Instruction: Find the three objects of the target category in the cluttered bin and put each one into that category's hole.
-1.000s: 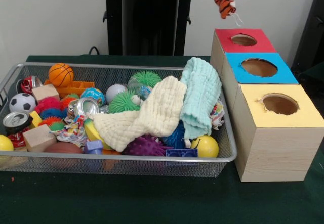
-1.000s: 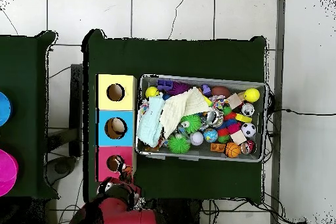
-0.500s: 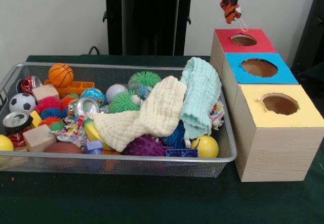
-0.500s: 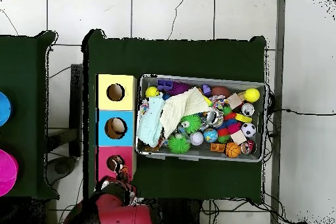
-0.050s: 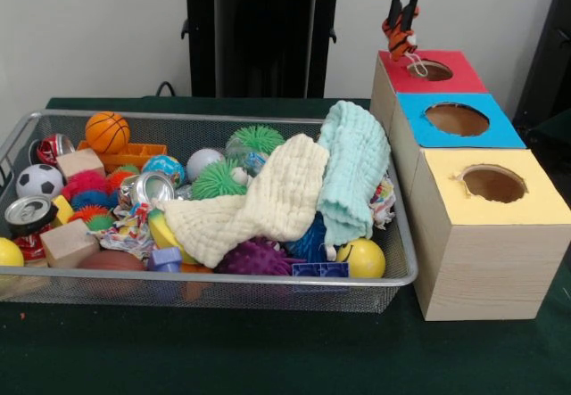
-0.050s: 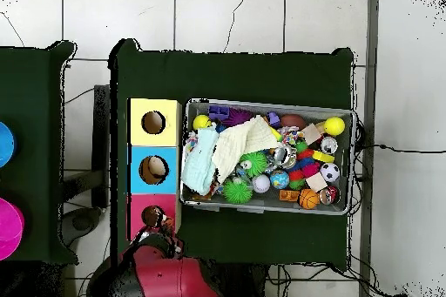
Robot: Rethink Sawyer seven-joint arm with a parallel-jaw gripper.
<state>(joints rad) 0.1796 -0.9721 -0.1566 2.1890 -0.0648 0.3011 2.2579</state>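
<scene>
Front view: the hand [image 5: 403,31] hangs above the far-left edge of the red box [image 5: 426,72], fingers closed narrowly on a small orange-and-black striped toy [image 5: 401,37] with a pale string dangling from it. The toy sits just beside the red box's hole [image 5: 430,70], not yet over it. Judged progress: one object is in transit and unreleased; whether others are already inside cannot be told. Remaining work: centre over the hole, release, then search the wire bin [image 5: 268,281] under the cream cloth [image 5: 268,203] and mint cloth [image 5: 355,172].
</scene>
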